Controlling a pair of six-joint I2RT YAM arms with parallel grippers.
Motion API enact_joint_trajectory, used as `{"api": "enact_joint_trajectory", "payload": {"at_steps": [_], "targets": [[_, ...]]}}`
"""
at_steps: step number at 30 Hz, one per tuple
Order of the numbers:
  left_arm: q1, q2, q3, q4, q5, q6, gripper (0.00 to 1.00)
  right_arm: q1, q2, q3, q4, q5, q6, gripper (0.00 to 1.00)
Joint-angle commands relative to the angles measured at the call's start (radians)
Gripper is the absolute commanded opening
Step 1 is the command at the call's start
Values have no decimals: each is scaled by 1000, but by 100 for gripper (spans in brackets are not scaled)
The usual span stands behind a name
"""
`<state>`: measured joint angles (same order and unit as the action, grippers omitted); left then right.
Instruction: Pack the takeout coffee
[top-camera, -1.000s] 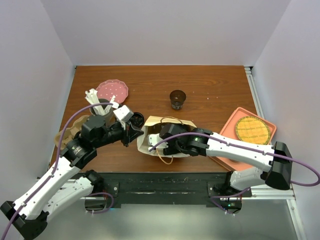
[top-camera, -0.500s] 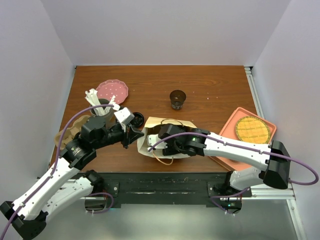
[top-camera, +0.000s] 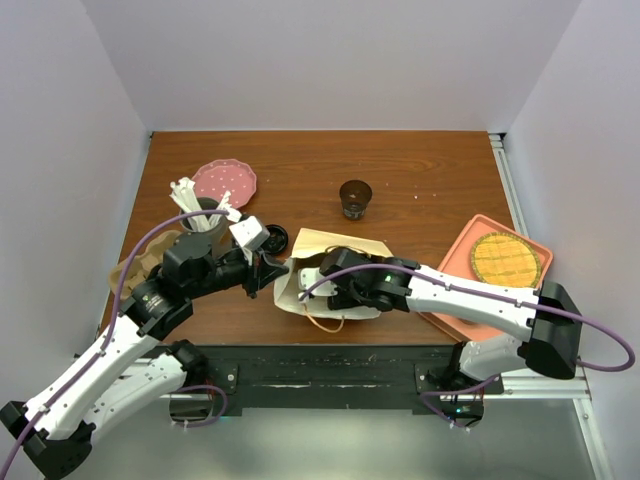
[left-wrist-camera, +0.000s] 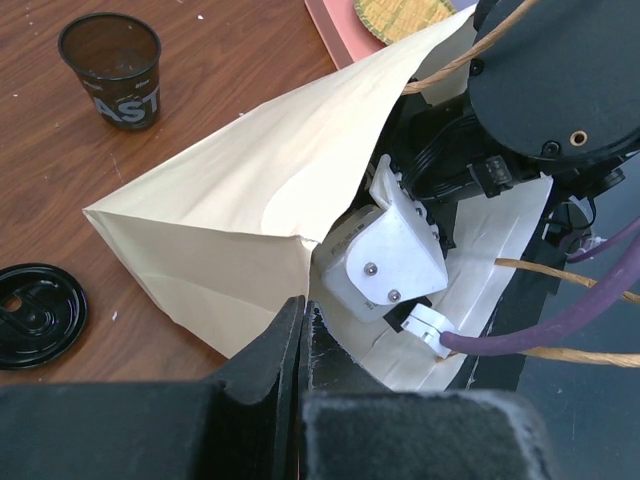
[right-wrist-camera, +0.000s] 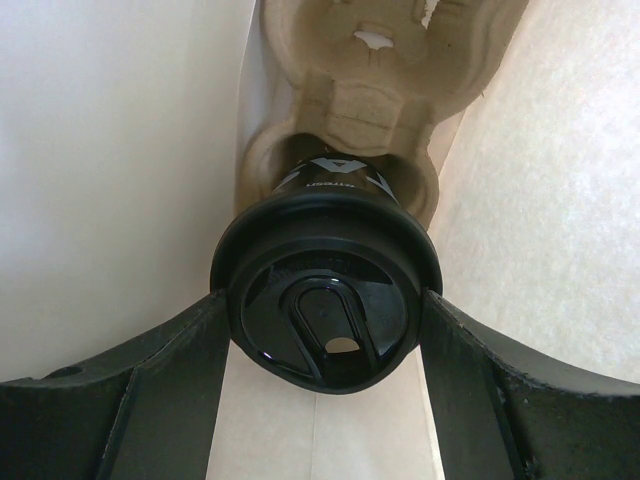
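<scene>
Left jaws pinch shut on the lip of the paper bag by the near edge of the table, propping its mouth open so the right jaws, clamped on the lidded takeout coffee, can seat it in the pulp carrier inside.

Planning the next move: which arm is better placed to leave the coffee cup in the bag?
Right. The right gripper is inside the paper bag, clamped on the coffee cup sitting in the cardboard carrier; the left gripper is busy pinching the bag's edge.
</scene>
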<state>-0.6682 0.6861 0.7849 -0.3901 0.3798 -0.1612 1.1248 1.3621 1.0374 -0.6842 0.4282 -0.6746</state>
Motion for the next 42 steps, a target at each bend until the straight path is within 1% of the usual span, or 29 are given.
{"api": "enact_joint_trajectory", "payload": {"at_steps": [1,8,21,27,32,36,40,42], "targets": [[-5,-8,19,14,19,25,0,-13,-29,-7,63,23,-14,47],[-7,-13,13,14,25,22,0,-30,-32,-23,109,1,-32,47],[-5,-17,5,19,31,8,0,-42,31,-17,181,-11,-85,46],[-5,-20,8,14,10,-9,0,-42,25,-54,242,-19,-132,46],[-5,-17,17,-6,-10,-11,0,-54,20,-86,276,-40,-135,46],[-7,-16,24,-13,-18,-21,0,-62,20,-109,302,-45,-131,47],[-5,-10,30,-21,-21,-26,0,-65,32,-114,304,-49,-125,56],[-4,-11,30,-23,-21,-26,0,-66,35,-117,302,-51,-123,56]]}}
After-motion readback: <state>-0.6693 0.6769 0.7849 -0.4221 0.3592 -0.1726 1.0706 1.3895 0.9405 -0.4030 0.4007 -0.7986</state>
